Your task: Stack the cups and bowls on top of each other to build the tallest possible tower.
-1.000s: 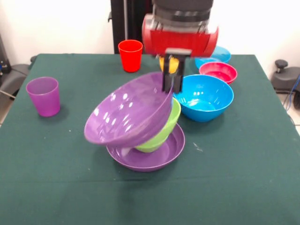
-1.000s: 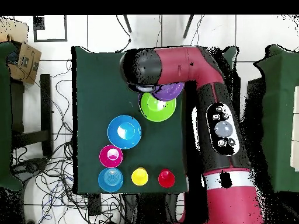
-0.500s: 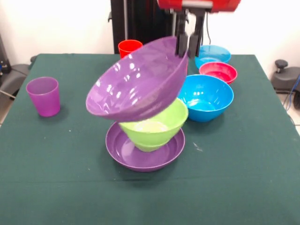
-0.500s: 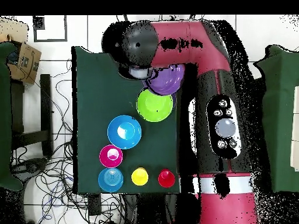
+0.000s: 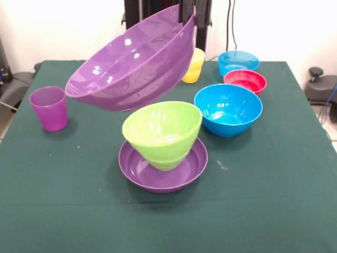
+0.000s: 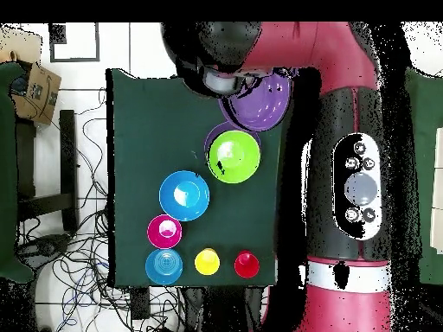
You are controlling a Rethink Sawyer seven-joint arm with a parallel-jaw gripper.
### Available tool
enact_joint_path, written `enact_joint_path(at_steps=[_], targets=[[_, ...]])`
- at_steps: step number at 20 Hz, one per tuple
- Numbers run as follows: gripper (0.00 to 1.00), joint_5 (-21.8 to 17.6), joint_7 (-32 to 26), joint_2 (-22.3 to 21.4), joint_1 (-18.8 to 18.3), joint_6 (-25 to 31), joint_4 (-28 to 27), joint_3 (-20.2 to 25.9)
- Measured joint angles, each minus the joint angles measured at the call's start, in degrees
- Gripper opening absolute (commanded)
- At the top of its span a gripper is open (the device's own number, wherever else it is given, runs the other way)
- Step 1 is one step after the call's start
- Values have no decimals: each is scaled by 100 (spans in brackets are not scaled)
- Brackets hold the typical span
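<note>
My gripper [image 5: 194, 13] is at the top edge of the front view, shut on the rim of a large purple bowl [image 5: 131, 63]. That bowl hangs tilted in the air, clear of everything below; from overhead the purple bowl [image 6: 264, 99] shows beside the arm. Under it a lime green bowl [image 5: 162, 132] leans slightly inside a shallow purple bowl [image 5: 185, 167] on the table. The large blue bowl [image 5: 228, 109] stands to the right. Behind it are the small red bowl [image 5: 245, 80] and the light blue bowl [image 5: 238, 61]. The yellow cup [image 5: 194, 66] and purple cup [image 5: 49, 108] stand upright. The red cup [image 6: 247, 264] shows only from overhead.
Dark green cloth [image 5: 274, 200] covers the table. The red arm [image 6: 346, 173] runs along one side of the table in the overhead view and hides that edge. Cables lie on the floor [image 6: 78, 216] on the other side.
The gripper has risen with the large purple bowl, lifting it off the lime green bowl. The lime green bowl has settled back into the shallow purple bowl.
</note>
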Motion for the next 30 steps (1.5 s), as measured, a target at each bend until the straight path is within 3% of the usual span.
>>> enact_joint_path(at_steps=[14, 22, 30], targets=[[0, 4, 0, 28, -128, -2177, 1422, -275], [0, -14, 0, 167, -84, -3064, 2123, -581], [0, -18, 0, 213, 120, -3208, 2560, -959]])
